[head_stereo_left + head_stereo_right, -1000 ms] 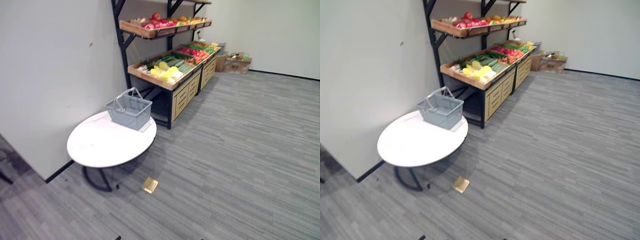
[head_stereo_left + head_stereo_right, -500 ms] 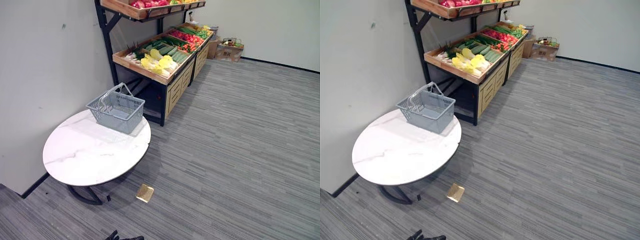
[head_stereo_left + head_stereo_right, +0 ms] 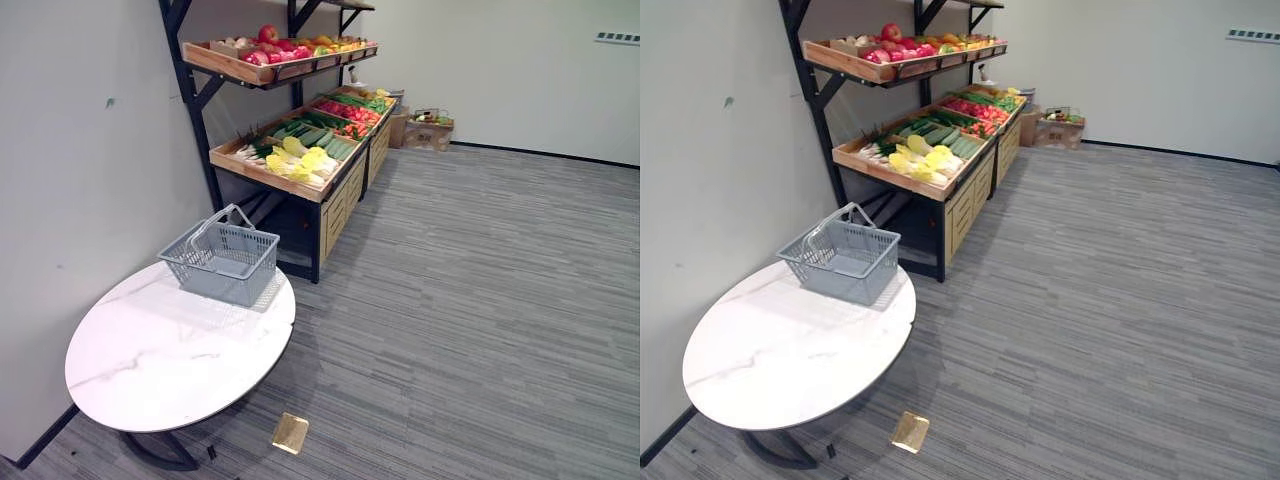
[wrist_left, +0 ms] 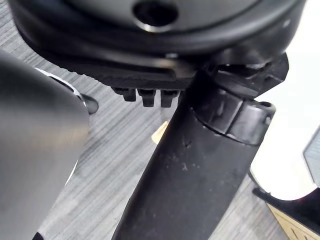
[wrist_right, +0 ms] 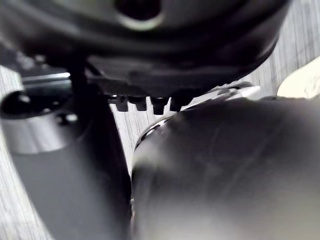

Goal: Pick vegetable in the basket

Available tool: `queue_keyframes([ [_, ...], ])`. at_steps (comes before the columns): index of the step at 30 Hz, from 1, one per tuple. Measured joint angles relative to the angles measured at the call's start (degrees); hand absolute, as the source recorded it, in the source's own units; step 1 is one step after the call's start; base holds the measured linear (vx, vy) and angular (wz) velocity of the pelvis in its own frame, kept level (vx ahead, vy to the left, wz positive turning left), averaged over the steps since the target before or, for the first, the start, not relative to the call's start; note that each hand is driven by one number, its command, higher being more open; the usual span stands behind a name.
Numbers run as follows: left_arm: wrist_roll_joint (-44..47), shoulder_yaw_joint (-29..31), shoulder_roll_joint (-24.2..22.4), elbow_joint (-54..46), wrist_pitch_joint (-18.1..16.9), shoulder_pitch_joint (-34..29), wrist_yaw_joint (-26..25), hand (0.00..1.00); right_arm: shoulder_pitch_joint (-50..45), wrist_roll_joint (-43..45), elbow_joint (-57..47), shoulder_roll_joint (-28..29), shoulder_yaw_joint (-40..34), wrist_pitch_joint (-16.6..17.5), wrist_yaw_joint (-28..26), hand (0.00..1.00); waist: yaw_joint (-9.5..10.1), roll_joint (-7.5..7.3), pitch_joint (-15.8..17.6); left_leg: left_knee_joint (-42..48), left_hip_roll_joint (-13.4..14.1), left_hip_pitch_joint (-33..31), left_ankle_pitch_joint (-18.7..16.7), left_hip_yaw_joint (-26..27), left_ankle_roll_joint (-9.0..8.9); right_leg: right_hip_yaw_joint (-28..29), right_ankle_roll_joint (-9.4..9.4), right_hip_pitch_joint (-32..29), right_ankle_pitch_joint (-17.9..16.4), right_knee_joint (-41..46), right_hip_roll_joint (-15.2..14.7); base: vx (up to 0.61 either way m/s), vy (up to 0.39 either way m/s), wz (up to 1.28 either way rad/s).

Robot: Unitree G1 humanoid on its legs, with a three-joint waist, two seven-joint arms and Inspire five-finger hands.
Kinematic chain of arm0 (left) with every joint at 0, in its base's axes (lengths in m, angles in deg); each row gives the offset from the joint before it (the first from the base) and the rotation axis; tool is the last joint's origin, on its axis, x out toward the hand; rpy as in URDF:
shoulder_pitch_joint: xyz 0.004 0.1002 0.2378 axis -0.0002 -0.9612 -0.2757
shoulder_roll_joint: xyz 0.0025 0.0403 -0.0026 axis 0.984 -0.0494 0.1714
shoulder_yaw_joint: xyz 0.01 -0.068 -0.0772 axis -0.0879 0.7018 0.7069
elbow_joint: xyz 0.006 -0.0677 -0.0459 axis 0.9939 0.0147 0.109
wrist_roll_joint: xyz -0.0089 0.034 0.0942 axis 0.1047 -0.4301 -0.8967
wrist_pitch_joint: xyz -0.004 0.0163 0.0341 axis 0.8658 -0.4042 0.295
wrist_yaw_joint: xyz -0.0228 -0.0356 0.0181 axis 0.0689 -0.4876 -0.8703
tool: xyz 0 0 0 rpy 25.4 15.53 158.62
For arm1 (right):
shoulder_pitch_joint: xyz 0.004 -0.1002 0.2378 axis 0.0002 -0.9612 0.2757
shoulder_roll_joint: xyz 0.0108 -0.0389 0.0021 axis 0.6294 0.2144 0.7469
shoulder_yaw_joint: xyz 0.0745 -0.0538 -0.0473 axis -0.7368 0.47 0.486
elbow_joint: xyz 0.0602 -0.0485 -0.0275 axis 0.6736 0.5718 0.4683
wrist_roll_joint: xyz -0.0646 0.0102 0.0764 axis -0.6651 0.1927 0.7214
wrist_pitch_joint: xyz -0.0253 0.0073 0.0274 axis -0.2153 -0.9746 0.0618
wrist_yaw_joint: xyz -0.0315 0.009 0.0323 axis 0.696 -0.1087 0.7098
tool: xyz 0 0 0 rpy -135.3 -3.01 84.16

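On the far-left shelf [image 3: 262,174], vegetables [image 3: 300,162] are lying, likely light, firm, grippable mid-body; left robot hand [image 4: 150,70] and right robot hand [image 5: 165,75]: cannot tell whether open.

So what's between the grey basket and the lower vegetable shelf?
Nothing loose. In the left eye view the basket sits at the table's far edge; past it only bare floor and the rack's black leg, then the vegetable shelf.

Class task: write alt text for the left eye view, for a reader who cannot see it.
An empty-looking grey basket stands at the far edge of a round white table. Beyond it, a wooden stand holds vegetables on its lower shelf and fruit above.
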Motion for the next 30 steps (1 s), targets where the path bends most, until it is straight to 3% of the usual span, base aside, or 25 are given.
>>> queue_keyframes([
  [1,0.00,0.21,-0.08,0.01,0.06,-0.23,0.02,1.00,-0.41,-0.72,-0.01,-0.10,0.09,0.14,0.15,1.00,-0.06,0.45,-0.02,0.48,1.65,-0.37,-0.35,-1.17,-1.21,1.98,1.35,0.07,2.13,-10.46,3.63,0.24,-0.160,0.48],
  [2,-0.03,0.21,0.01,-0.04,0.04,-0.27,0.15,1.00,-1.04,-1.25,-0.04,0.12,0.21,0.38,0.23,1.00,-0.07,0.12,-0.23,0.73,1.81,-0.80,-0.45,-2.04,-2.25,3.93,1.98,0.60,4.60,-16.17,5.01,0.25,-0.207,0.76],
  [3,-0.29,0.17,1.04,-0.03,-0.16,-0.33,0.59,1.00,-1.93,-1.58,0.09,1.21,0.28,0.60,0.25,1.00,-0.40,-2.10,-0.55,1.29,0.54,-1.28,-1.22,-4.34,-3.66,6.60,-0.53,0.77,15.33,-21.49,5.32,0.27,-0.236,0.88],
  [6,-1.34,1.96,-1.24,0.00,-0.34,0.09,-0.37,1.00,-0.91,-4.01,0.06,-0.53,1.32,-0.05,-0.46,1.00,-0.07,0.29,-1.08,2.05,4.07,-1.77,-1.16,-5.69,-4.86,2.43,-1.19,2.99,14.66,-22.68,7.44,0.22,-0.185,0.56],
  [7,-2.40,1.80,-0.66,1.20,1.14,0.01,-0.11,1.00,-0.69,-4.71,2.25,-0.61,2.24,-4.21,-1.52,1.00,0.99,-0.88,-3.83,1.35,0.97,-1.63,-2.50,-6.05,-4.00,1.15,0.31,8.59,17.39,-33.15,5.27,0.09,-0.076,0.16],
  [14,-2.38,1.83,-0.70,1.20,1.08,-0.05,-0.11,1.00,-0.76,-4.44,2.24,-0.60,2.32,-3.81,-1.49,1.00,0.99,-0.84,-3.85,1.32,0.97,-1.63,-2.50,-5.95,-4.00,1.17,0.31,8.55,17.39,-33.14,5.25,0.00,0.000,0.00],
  [26,-1.80,1.93,-0.66,1.09,0.33,-0.76,0.27,1.00,-3.03,-1.05,0.90,0.25,2.82,2.98,1.14,1.00,1.04,-0.83,-4.02,0.44,1.85,0.63,-3.36,-2.26,-3.97,3.48,0.42,8.30,16.76,-32.01,5.60,0.00,0.010,-0.13],
  [30,-1.89,1.35,-0.56,0.59,-0.36,-1.02,1.10,1.00,-3.37,0.35,0.79,-0.08,2.78,3.15,1.45,1.00,1.49,-0.70,-3.64,7.04,2.89,0.41,-8.46,-0.29,-2.93,1.85,2.17,3.62,12.76,-18.16,4.67,0.00,0.029,-0.22],
])
